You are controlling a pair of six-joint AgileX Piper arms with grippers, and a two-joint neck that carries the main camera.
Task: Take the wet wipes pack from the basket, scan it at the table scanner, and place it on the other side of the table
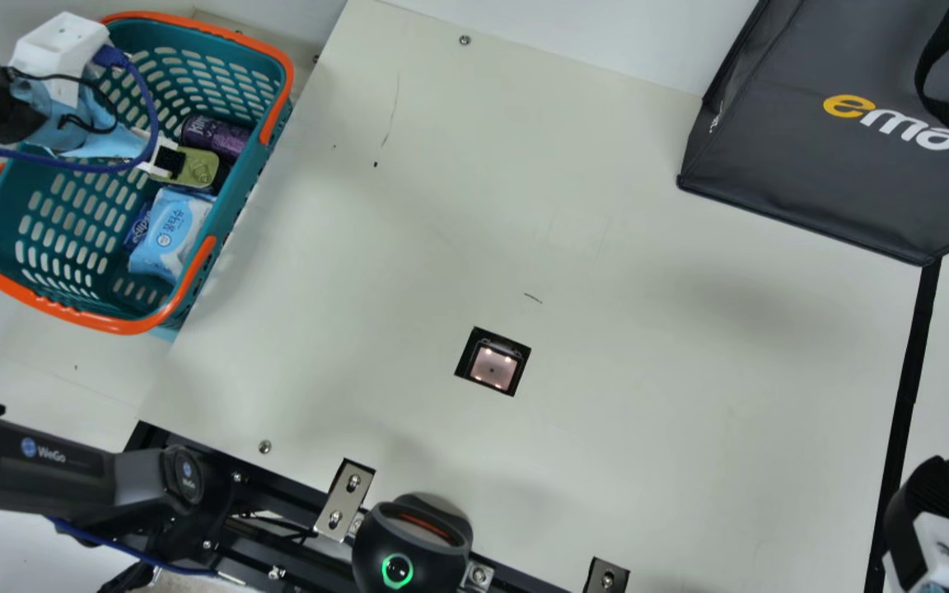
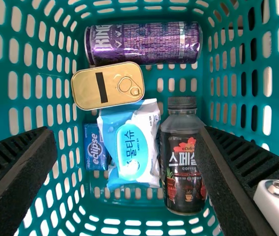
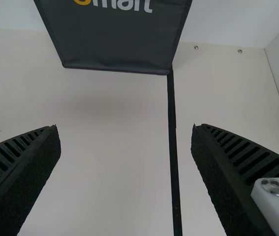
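In the main view my left gripper (image 1: 168, 160) is over the teal basket (image 1: 124, 327) at the left. The light blue and white wet wipes pack (image 1: 171, 231) lies inside. In the left wrist view the left gripper (image 2: 127, 137) stands open above the basket's contents, with the wipes pack (image 2: 132, 151) lying below, between its fingers as seen from the wrist, not held. The square scanner (image 1: 493, 366) is set into the table, its lights lit. My right gripper (image 1: 936, 515) is at the main view's lower right; in its wrist view this gripper (image 3: 125, 132) is open above bare table.
Around the wipes in the basket are a purple can (image 2: 146, 43), a gold tin (image 2: 108, 85), a small blue pack (image 2: 96, 146) and a dark-capped bottle (image 2: 183, 162). A dark grey bag (image 1: 820, 173) stands at the table's far right, near a black strip (image 1: 907, 395).
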